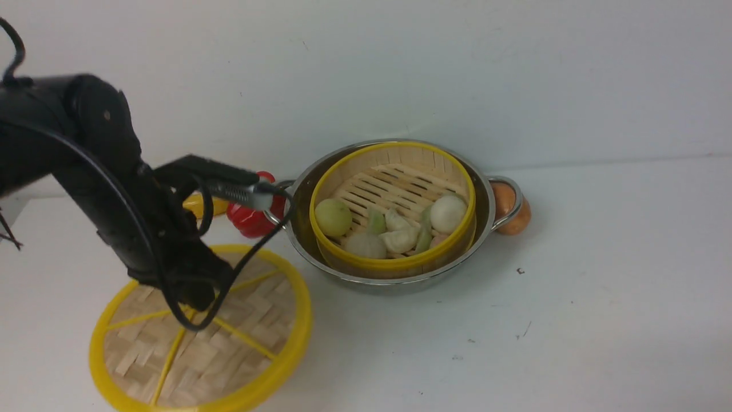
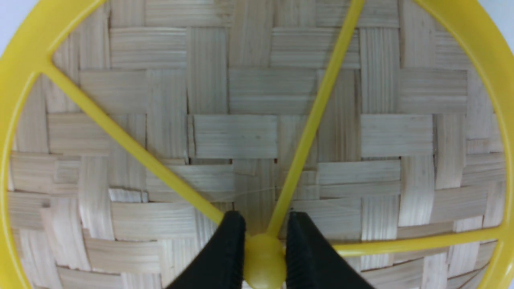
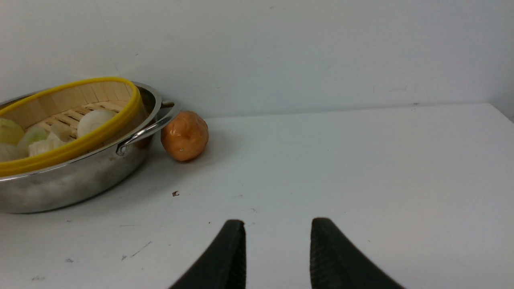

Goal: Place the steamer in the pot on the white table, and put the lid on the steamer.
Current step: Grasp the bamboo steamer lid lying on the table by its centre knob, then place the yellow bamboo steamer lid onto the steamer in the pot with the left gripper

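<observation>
Steamer (image 1: 394, 264) and pot (image 1: 485, 213) are already together: the basket stands upright inside the steel pot, toward the far edge of the white table (image 1: 583, 320) and about midway along it. Its yellow rim stands a little above the steel one. Pale buns and dumplings crowd the near half of its slatted floor, and it is uncovered. The lid (image 1: 229, 349) is well apart from the pot, by the table's near left corner, with its woven face and yellow spokes turned up. It is already clear of the table. The left gripper (image 2: 265, 224) lifts the lid by its middle. Its two black fingers are pressed in from either side on the yellow knob (image 2: 264, 261) where the spokes meet. The right gripper (image 3: 277, 226) sits well above the table on the pot's right side, its jaws spread with nothing between them; the front view does not show it. An orange ball (image 3: 184, 135) lies against the pot's right loop handle. A red object (image 1: 251, 220) and a yellow object (image 1: 200, 205) lie to the left of the left handle, partly hidden by the left arm.
</observation>
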